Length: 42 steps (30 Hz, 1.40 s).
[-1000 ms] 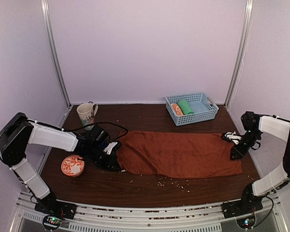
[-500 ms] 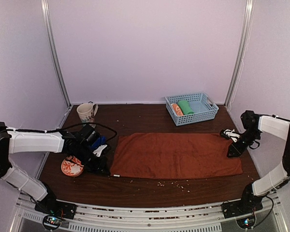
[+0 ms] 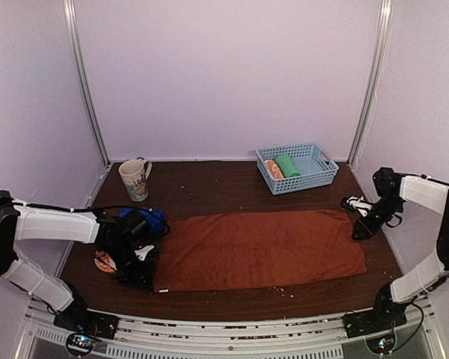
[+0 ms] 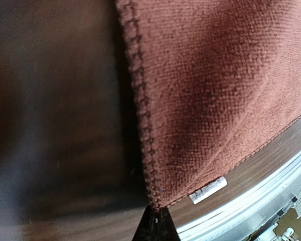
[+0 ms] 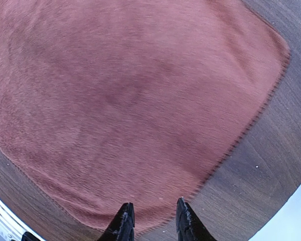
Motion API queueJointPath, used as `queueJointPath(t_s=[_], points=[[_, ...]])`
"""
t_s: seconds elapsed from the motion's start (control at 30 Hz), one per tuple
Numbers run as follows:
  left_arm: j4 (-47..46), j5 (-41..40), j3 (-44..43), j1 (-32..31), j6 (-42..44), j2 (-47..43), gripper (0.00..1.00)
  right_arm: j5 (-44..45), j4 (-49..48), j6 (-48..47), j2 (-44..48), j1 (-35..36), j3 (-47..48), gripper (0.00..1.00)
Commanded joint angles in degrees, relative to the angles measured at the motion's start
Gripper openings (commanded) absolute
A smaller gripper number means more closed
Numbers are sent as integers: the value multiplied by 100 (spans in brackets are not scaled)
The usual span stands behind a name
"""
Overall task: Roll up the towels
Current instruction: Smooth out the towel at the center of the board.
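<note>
Flatly spread, the rust-brown towel (image 3: 262, 249) lay on the desk (image 3: 209, 191) with its long axis running left to right across the top view, one short end toward each arm, and it sat closer to the desk's near edge than to the back wall.

The left fingers (image 3: 145, 280) were at its near-left corner. The left wrist view showed them pressed together into one dark wedge, pinching the very tip of that corner. The stitched hem ran up and away from them, and a small white label (image 4: 208, 190) stuck out just beside the grip.

The right fingers (image 3: 357, 229) were over the right short edge. Their own camera showed the two tips a narrow gap apart, over the towel's edge. The cloth lay flat and unpinched beneath them, and I could not tell whether they touched it.

Only the top view showed the royal blue towel (image 3: 146, 218), bunched and mostly hidden behind the left arm, just off the brown towel's left end. That view also took in an orange patterned saucer (image 3: 103, 262) under that arm, a mug (image 3: 135, 179) farther back, and a blue basket (image 3: 308, 182) at the rear right. The basket held a green rolled towel (image 3: 287, 165) and an orange-and-white rolled towel (image 3: 274, 170). Only the wrist views showed the hem stitching.
</note>
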<state>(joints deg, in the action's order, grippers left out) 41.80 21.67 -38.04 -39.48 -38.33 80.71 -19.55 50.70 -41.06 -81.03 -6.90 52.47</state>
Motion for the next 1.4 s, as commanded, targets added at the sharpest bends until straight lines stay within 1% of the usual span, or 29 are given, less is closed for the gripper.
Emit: queueJointPath(t_s=[0.0,0.07,0.13,0.2,0.23,0.3,0.4,0.5,0.57,0.63,0.67,0.8,0.9,1.07,1.23,1.37], points=[[425,240,325,-58,-250,-390,0,133,19,198,-138,-14,337,30],[798,-25,-84,-51,-20,-246,16,150,34,280,-281,-14,536,30],[1278,-526,-862,-53,274,27,32,145,39,402,-457,-14,797,30],[1618,-965,-1799,-30,648,470,39,129,11,599,-670,-14,1145,30],[1724,-1186,-2145,15,781,659,40,128,-14,719,-792,-14,1304,29],[1771,-1566,-2667,141,1020,1044,40,85,-46,934,-1100,-14,1659,28],[1379,-1895,-3179,417,1250,1495,36,55,-184,1211,-1452,-14,2044,26],[581,-1888,-3484,668,1439,1928,26,-51,-325,1423,-1823,6,2384,24],[273,-2033,-3783,764,1549,2334,15,-81,-404,1470,-2093,68,2609,22],[88,-2231,-4118,786,1652,2745,1,-38,-471,1508,-2365,163,2752,20],[61,-2291,-4378,792,1695,2929,0,-51,-459,1531,-2517,211,2838,19],[-106,-2283,-4734,817,1829,3456,0,-119,-387,1625,-3071,320,3157,15],[-96,-2282,-4838,856,1888,3652,0,115,-470,1712,-3281,320,3221,12],[-255,-2412,-4820,871,1889,3650,0,867,-808,1812,-3548,276,3077,9],[-552,-2304,-4988,971,1747,3641,0,1140,-981,2062,-3873,140,3272,7],[-719,-2351,-5167,1023,1697,3648,0,1343,-1054,2277,-3890,28,3416,6]])
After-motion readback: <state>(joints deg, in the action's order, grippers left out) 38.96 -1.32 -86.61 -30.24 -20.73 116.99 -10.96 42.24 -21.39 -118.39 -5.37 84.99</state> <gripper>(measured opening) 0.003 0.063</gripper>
